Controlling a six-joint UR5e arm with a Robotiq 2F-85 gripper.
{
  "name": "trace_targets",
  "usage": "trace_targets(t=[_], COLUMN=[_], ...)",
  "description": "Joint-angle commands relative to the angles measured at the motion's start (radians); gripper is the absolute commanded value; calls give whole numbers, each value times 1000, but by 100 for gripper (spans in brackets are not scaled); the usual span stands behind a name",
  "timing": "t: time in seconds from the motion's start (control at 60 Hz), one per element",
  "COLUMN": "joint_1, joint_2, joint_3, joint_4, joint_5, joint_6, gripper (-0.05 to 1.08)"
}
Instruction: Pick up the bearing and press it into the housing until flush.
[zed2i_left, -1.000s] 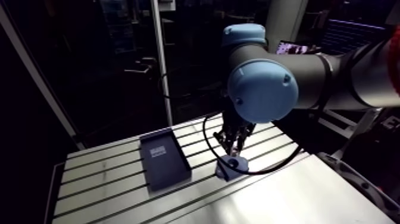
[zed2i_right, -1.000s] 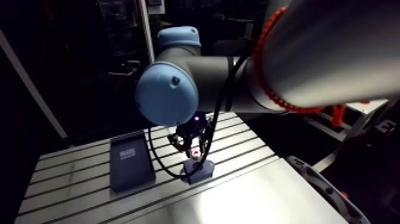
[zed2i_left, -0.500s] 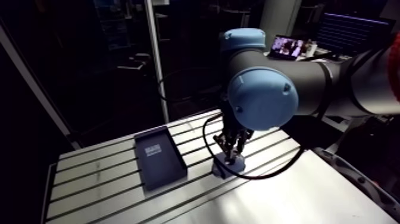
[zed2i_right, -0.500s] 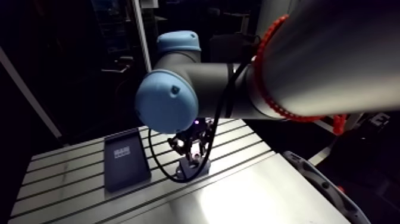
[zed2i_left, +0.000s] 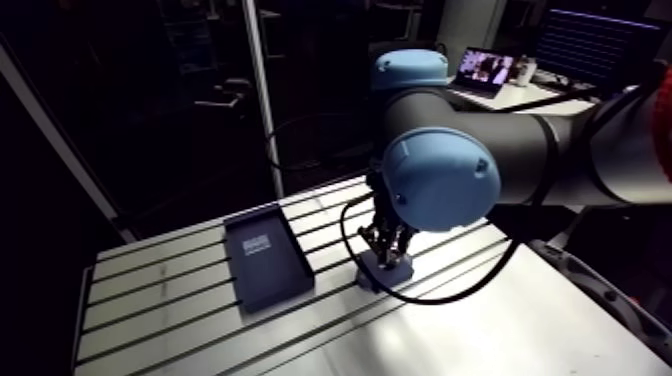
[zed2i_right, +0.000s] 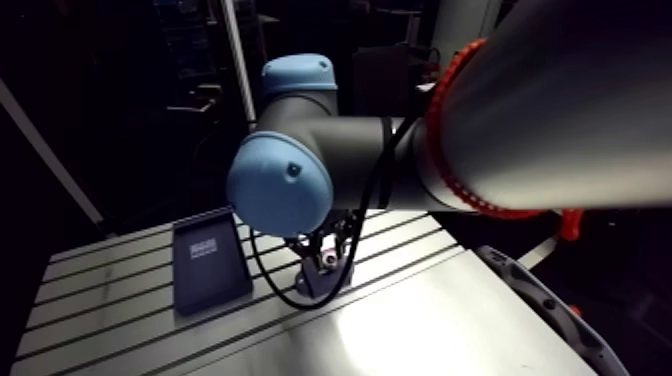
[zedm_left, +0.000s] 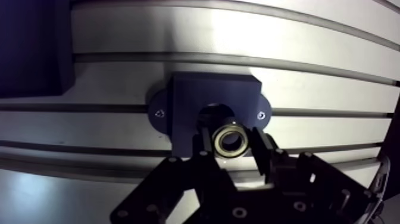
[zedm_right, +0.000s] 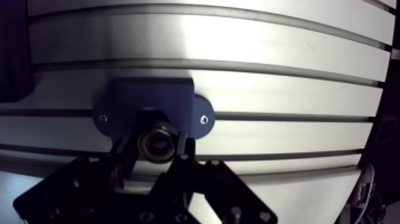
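Gripper (zedm_left: 231, 143) is clamped on the bearing (zedm_left: 230, 140), with one finger on each side of its ring. The bearing sits just over the housing (zedm_left: 190, 98) with its axis pointing down. The housing's bore (zedm_left: 214, 110) lies slightly ahead of it, and I cannot tell if they touch. I think a small forward shift is needed before pressing. Farther, beside the housing, a dark tray (zed2i_left: 265, 262) lies on the table (zedm_left: 250, 36).
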Motion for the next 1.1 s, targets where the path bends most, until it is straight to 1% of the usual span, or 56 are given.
trace_targets(t=[0.017, 0.167, 0.6, 1.1], joint_1=[2, 4, 5, 7], joint_2=[6, 3, 16, 15], joint_3=[5, 5, 0, 8], joint_4=[-13, -11, -11, -13], joint_5=[4, 11, 12, 15], joint_6=[0, -3, 2, 2], gripper=[64, 64, 64, 64])
